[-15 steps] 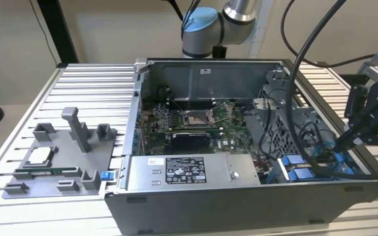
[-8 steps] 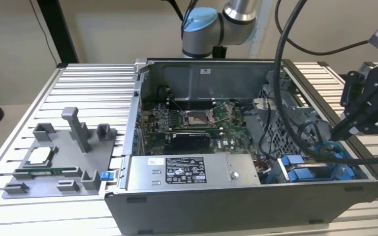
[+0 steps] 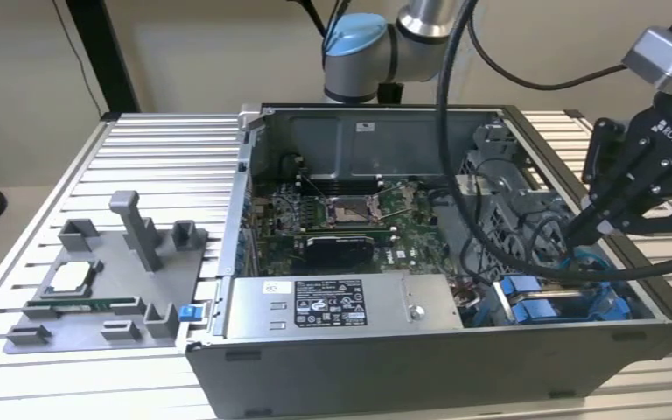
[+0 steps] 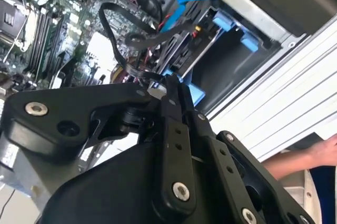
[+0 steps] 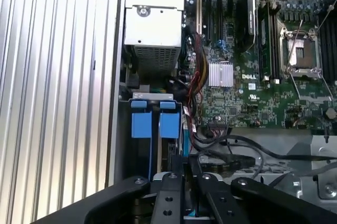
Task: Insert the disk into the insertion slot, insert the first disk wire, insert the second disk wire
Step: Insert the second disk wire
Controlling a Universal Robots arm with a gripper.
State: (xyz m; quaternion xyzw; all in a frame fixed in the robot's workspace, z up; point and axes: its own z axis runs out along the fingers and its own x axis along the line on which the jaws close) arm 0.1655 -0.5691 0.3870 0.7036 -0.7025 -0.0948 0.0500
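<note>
Gripper [image 3: 577,234] lowered into the open computer case [image 3: 430,367], over the insertion slot [image 3: 535,306] at the case's near corner on the exterior view's right.

In both wrist views the gripper [image 4: 171,83] [image 5: 187,163] has its jaws together, and I cannot tell whether anything thin is nipped between them. The slot's blue rails and tabs [image 5: 155,124] lie just beside the fingertips, but whether the disk sits in it cannot be told. Looping black wires [image 5: 231,155] crowd the space between the fingertips and the motherboard [image 5: 253,76]. A grey stickered box [image 3: 312,306] fills the case's near edge beside the slot. A grey fixture [image 3: 102,289] rests near the table's [image 3: 161,157] edge on the exterior view's left. A person's arm shows beyond the table's edge.
</note>
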